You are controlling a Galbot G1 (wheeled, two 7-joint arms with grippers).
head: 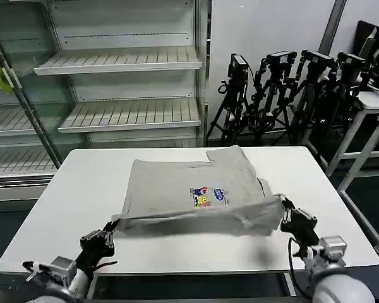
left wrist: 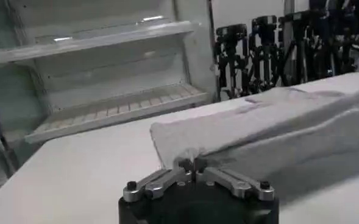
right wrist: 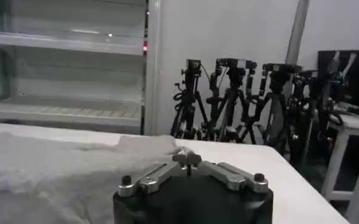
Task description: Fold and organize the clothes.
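Tools (head: 108,232) (head: 284,211) pinch shut on T-shirt (head: 189,189) hem corners.

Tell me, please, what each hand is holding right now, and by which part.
Both hold the grey T-shirt by its near edge: the left hand pinches the left corner, the right hand the right corner, lifting that edge off the table.

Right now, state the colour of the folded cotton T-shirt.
Light grey cotton T-shirt, clearest in head view.

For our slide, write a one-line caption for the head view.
Both claws, left and right, pinch the grey T-shirt's near edge on the white table.
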